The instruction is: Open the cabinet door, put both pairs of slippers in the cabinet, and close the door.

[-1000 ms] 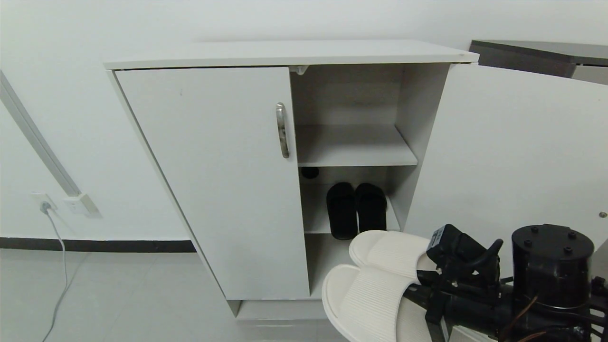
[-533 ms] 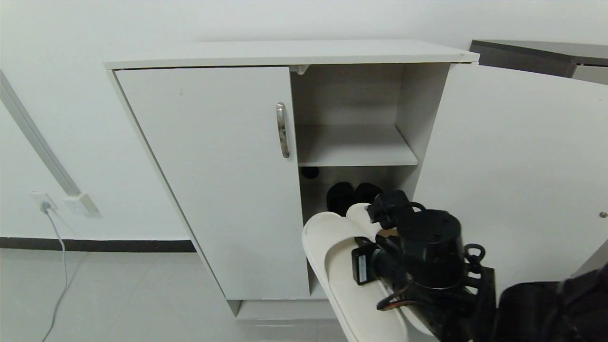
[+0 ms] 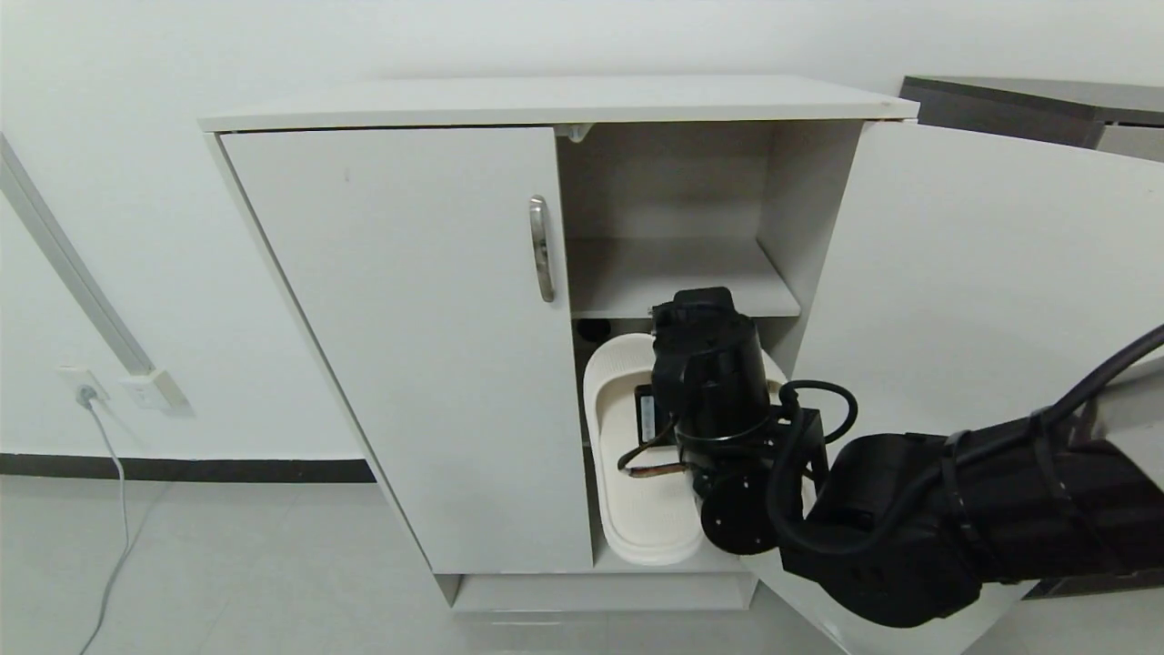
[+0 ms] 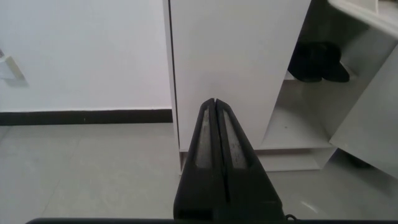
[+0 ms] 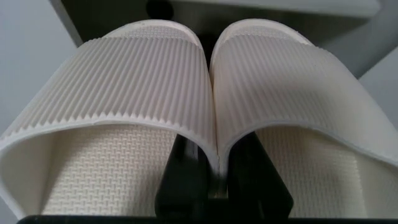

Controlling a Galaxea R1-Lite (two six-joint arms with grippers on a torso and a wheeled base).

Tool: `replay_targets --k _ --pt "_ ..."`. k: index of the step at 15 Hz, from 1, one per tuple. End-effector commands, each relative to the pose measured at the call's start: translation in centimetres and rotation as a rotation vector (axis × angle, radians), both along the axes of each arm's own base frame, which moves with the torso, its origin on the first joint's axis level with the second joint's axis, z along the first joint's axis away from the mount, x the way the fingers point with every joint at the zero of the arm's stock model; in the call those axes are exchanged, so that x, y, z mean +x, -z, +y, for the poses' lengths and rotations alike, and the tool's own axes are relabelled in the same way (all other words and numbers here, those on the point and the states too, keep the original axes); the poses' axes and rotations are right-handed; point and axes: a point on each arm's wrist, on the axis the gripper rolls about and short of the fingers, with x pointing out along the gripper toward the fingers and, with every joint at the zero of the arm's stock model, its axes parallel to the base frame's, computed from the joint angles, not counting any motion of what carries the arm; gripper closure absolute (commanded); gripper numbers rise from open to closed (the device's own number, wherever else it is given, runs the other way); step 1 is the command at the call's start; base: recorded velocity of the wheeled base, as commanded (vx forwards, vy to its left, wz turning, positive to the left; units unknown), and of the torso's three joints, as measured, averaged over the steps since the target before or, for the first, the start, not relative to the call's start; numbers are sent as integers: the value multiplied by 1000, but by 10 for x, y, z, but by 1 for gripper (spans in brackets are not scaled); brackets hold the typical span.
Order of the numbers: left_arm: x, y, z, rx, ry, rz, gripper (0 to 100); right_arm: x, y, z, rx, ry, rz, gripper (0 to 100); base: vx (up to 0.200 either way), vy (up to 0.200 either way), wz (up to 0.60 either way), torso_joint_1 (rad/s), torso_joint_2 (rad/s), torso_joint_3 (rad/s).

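Fingers of the left gripper point(image 4: 216, 143), pressed together and empty, hang low before the cabinet point(image 3: 546, 95)'s closed left door point(image 3: 409, 346); the right gripper point(image 5: 216, 177)'s fingers clamp the inner straps of the white slippers point(image 3: 637, 455), held side by side in the open right half, heels near the bottom shelf's front edge; black slippers point(image 4: 318, 62) lie on the middle shelf; the right door point(image 3: 982, 291) stands open.

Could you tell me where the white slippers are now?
Head view: the white slippers, in the right gripper, are in the cabinet's open right half, below the shelf.
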Motion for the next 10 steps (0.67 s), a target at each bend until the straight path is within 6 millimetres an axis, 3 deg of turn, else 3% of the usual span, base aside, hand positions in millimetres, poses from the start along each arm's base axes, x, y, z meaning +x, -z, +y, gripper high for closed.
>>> replay_targets --k 1,4,8,10 --pt "0 0 0 -1 0 3 100 8 -25 -3 30 19 -52 100 0 0 0 0 0 0" --pt "0 0 0 4 2 1 100 20 -36 -8 23 44 -77 100 0 0 0 0 0 0" --pt "0 0 0 5 2 3 100 21 -36 -10 12 45 -66 100 0 0 0 0 0 0" --pt "0 0 0 5 2 1 100 21 -35 -10 8 45 -63 100 200 0 0 7 -2 7"
